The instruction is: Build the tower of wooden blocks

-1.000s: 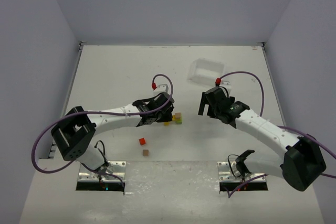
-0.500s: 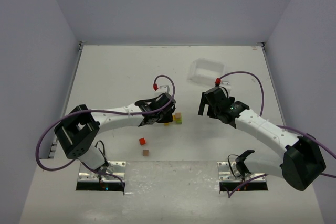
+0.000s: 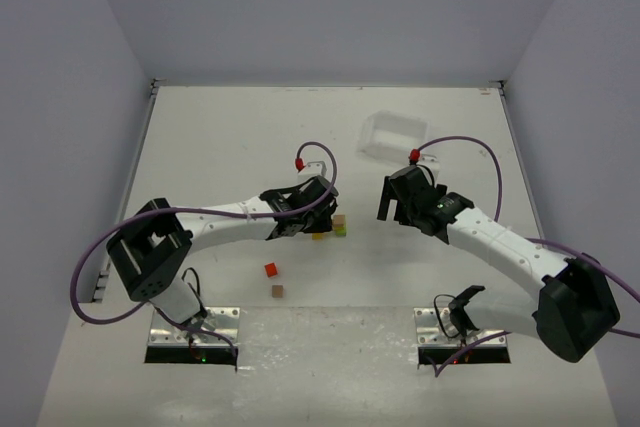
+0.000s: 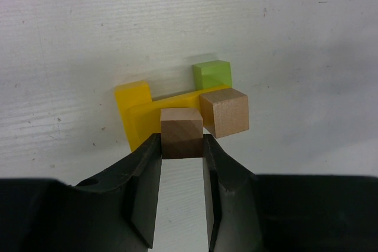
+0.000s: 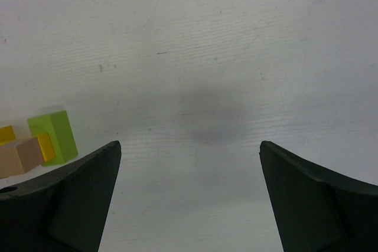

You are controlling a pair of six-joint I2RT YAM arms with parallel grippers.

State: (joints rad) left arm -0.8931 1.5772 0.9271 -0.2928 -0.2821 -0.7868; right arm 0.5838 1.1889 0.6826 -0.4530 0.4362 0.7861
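Nearest to the arm bases, we see two loose blocks lying on the white table (image 3: 220,147) in front of the left arm: a small brown block (image 3: 277,291) and, just beyond it, a red block (image 3: 270,269). The two are near each other but apart.

Farther out, the left arm reaches toward the middle of the table. In the left wrist view, the left gripper (image 4: 182,146) pinches a dark brown block (image 4: 182,131) between its fingertips (image 4: 155,149), one flat face against each side of the cube. The held cube hangs over the near edge of the wood block tower (image 3: 337,226), which stands at mid-table between the two grippers. We cannot tell whether the cube touches the piece under it.

The tower's base is a yellow block and a green block, with a flat yellow piece (image 4: 137,110) lying across them. The green block (image 4: 212,75) stands at its far right end, and a light brown block (image 4: 225,111) sits on top of the flat yellow piece, above the green one. The dark cube is just to the left of the light brown one, very close to it.

On the other side of the tower, the right gripper (image 3: 400,202) hovers with its jaws spread wide and nothing between them. Its wrist view shows bare table between the fingers, and the green and light brown blocks at the left edge.

Farthest away, behind the right gripper, lies a clear tray (image 3: 392,137), well apart from the blocks.
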